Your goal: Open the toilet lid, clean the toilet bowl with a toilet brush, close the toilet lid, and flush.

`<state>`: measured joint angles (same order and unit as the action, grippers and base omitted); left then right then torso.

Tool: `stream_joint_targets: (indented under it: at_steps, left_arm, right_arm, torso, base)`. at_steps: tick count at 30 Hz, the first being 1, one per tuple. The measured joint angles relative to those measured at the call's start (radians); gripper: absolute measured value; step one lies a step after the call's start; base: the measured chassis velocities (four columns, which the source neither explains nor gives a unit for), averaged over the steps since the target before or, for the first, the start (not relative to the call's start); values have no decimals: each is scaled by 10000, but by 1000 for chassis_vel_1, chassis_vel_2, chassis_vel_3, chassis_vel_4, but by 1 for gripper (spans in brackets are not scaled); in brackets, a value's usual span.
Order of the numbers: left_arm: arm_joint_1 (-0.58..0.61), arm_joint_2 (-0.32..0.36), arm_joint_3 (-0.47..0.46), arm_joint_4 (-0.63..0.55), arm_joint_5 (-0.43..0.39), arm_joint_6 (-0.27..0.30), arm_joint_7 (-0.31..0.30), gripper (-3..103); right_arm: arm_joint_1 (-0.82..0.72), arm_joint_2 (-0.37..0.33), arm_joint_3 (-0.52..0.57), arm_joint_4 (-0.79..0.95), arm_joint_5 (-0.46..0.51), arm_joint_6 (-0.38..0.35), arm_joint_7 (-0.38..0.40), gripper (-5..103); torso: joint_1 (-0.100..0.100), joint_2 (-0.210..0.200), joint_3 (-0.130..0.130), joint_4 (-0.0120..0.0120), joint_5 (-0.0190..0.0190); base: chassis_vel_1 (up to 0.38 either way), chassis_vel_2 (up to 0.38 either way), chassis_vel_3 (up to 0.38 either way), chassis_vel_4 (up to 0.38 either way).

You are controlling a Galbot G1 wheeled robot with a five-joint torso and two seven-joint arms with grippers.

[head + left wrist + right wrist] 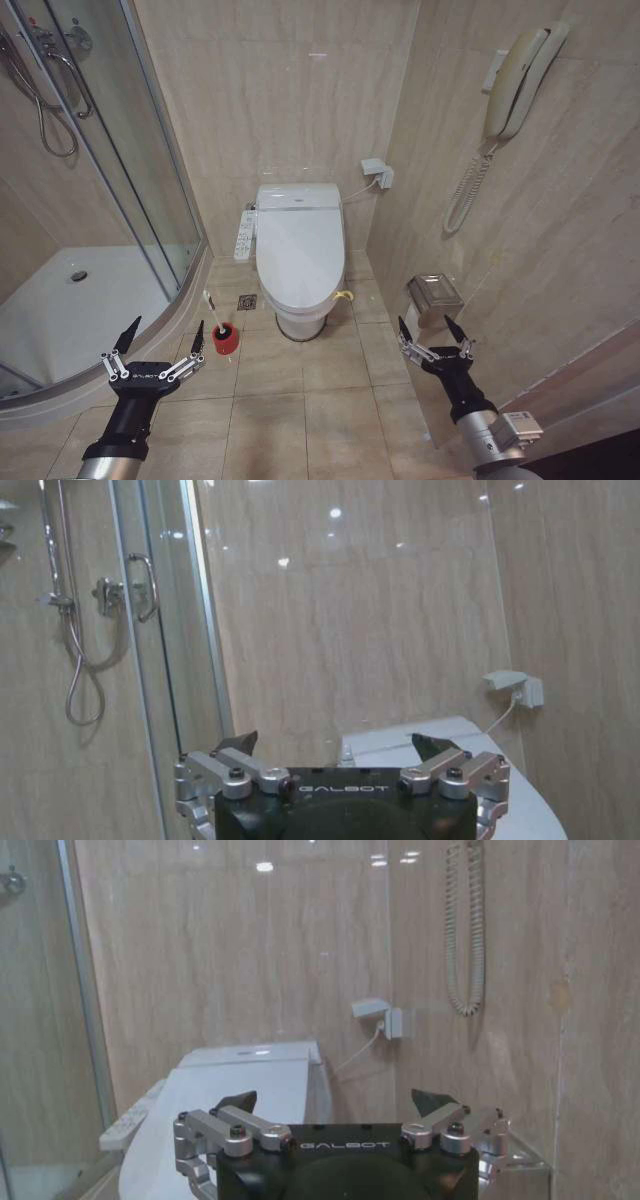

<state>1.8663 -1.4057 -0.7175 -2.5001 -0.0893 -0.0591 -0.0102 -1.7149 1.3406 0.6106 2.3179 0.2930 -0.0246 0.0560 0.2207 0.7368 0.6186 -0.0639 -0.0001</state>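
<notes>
The toilet lid [299, 245] lies shut, glossy white, with a yellow strap [344, 296] at its front right rim. It hides the toilet bowl. The toilet brush [211, 309] stands tilted in a red cup holder [226, 340] on the floor left of the toilet. My left gripper [165, 333] hangs open just left of the brush, holding nothing. My right gripper [432, 326] is open too, to the right of the toilet. The lid [225, 1095] shows beyond the right gripper [335, 1099] in the right wrist view, and its edge [440, 735] lies past the left gripper [335, 739].
A curved glass shower enclosure [110, 180] with a white tray [70, 310] fills the left side. A control panel [244, 235] sits on the toilet's left. On the right wall hang a phone [515, 80] and a paper holder [433, 296]. Tiled floor lies open in front.
</notes>
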Motion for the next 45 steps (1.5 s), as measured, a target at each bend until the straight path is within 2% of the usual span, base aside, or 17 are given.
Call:
stream_joint_targets:
  at_steps: [12,22,24,25,30,33,35,36,38,45]
  left_arm:
    - [1,0,0,0,0,0,0,100]
    - [0,0,1,0,0,0,0,100]
    - [0,0,0,0,0,0,0,100]
    - [0,0,1,0,0,0,0,100]
    - [0,0,0,0,0,0,0,100]
    - [1,0,0,0,0,0,0,100]
    - [0,0,-1,0,0,0,0,100]
    - [-1,1,1,0,0,0,0,100]
    - [-1,0,0,0,0,0,0,100]
    - [0,0,0,0,0,0,0,100]
  right_arm:
    - [158,46,-103,-39,2,106,-65,100]
    - [294,-16,-173,-212,0,178,-143,100]
    - [271,-30,-179,-261,-1,238,-238,100]
    - [236,-35,-181,-264,-1,229,-300,100]
    - [211,-19,-243,-293,-51,232,-336,100]
    - [170,31,-291,-571,-140,741,-328,100]
    - [102,49,-292,-635,-174,831,-352,100]
    - [-135,90,-292,-834,-286,1027,-429,100]
    - [-700,257,-421,-1415,-727,1470,-745,100]
    - [-1160,624,-672,-2781,-1768,2188,-1105,100]
  torso:
    - [-3,2,-1,1,1]
    - [2,0,0,-2,-1]
    - [5,-2,2,6,3]
    - [4,-1,0,0,-2]
    - [2,-1,1,-1,2]
    - [1,-1,1,6,6]
    - [3,-2,1,7,5]
    - [4,-1,1,-3,-7]
    - [10,-4,4,0,4]
    - [-6,2,-3,-2,-1]
  base:
    - [-44,44,43,-34]
    - [-210,210,209,-206]
    - [-201,232,226,-230]
    - [-209,232,220,-224]
    - [-221,219,221,-224]
    - [-222,222,213,-219]
    - [-190,210,200,-235]
    - [-190,173,195,-174]
    - [-112,150,61,-77]
    - [6,1,-5,5]
